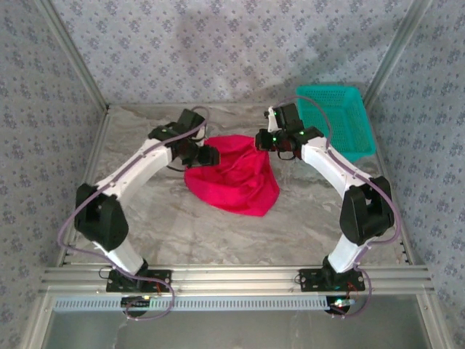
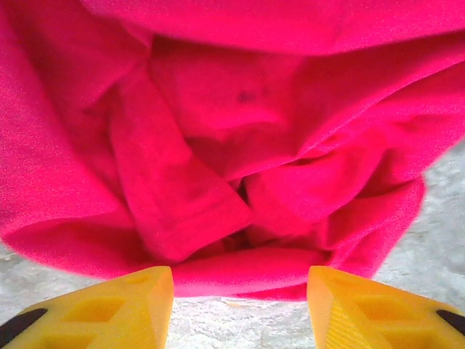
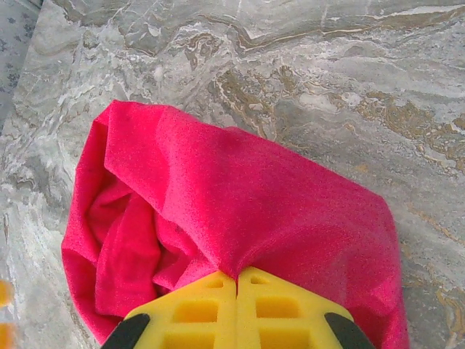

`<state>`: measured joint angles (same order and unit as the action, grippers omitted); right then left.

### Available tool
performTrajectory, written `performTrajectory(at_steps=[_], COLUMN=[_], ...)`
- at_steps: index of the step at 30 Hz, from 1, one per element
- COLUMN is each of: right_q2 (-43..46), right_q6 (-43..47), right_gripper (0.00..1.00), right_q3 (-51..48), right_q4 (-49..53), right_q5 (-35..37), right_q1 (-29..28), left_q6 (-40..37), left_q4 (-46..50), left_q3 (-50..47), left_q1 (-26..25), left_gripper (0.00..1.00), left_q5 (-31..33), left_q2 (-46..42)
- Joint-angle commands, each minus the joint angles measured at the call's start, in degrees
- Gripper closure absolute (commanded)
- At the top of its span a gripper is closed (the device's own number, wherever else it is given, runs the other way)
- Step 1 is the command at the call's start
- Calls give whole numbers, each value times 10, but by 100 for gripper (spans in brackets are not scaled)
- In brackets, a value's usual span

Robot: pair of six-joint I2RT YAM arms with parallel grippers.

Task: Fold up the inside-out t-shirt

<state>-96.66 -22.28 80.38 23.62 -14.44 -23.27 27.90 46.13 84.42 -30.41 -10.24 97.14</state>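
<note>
Inside-out t-shirt [image 1: 236,178] was seen from the top external camera as a bunched red heap on the marbled table [image 1: 182,233], lying between the two arms. The left gripper [image 1: 207,155] was placed at the heap's far-left edge, with the cloth lying to its right. The right gripper [image 1: 263,139] was set at the far-right corner, where the cloth was drawn up to a point. The heap's long axis was judged to run from its far-left side toward its near-right corner. A teal mesh basket [image 1: 363,123] stood well apart at the far right, and no contents were made out in it.

From the left wrist camera, the left gripper [image 2: 240,276] was shown with its jaws standing apart and nothing between them. The inside-out t-shirt [image 2: 218,145] lay directly ahead of it, a rolled hem just beyond the fingertips and bare table [image 2: 436,240] to the right. This arm was judged the one free to take the next hold, and a short advance straight forward seemed to be what that called for.

From the right wrist camera, the right gripper [image 3: 237,275] was shown with its jaws pressed together on a pinch of the t-shirt [image 3: 254,203]. The cloth fanned away from the pinch over the table [image 3: 327,73].
</note>
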Motion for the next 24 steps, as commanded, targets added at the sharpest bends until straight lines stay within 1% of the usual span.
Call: performTrajectory(at_steps=[1,4,6,8,9,13,15,17,20,22,24], right_q2=[12,18,23,25,26,31,30,27,18,5,-15], right_q6=[-10,-13,-15,-15,-13,-6,-3,1,4,0,-8], right_gripper=[100,100,100,100,100,100,100,100,100,100,100], right_q3=[-4,-8,-11,-13,-13,-22,-29,-42,-63,-70,-71], right_q4=[-2,-5,-8,-8,-5,-2,-2,1,-2,1,7], right_q5=[-11,-15,-15,-16,-16,-9,-4,13,47,69,85], right_q1=[-1,-3,-7,-12,-14,-22,-24,-24,-23,-19,-8], left_q6=[0,5,8,14,15,14,8,-3,-15,-18,-11], left_q4=[-8,-22,-26,-23,-23,3,34,70,119,143,160], left_q3=[-7,-3,9,27,34,71,105,158,263,344,417], left_q1=[-5,-5,-4,-4,-4,-4,-4,-4,-3,0,11], left_gripper=[46,40,40,44,49,86,100,100,100,100,100], left_q5=[1,14,21,28,27,42,58,69,68,49,6], left_q2=[62,102,127,149,156,151,136,118,98,91,86])
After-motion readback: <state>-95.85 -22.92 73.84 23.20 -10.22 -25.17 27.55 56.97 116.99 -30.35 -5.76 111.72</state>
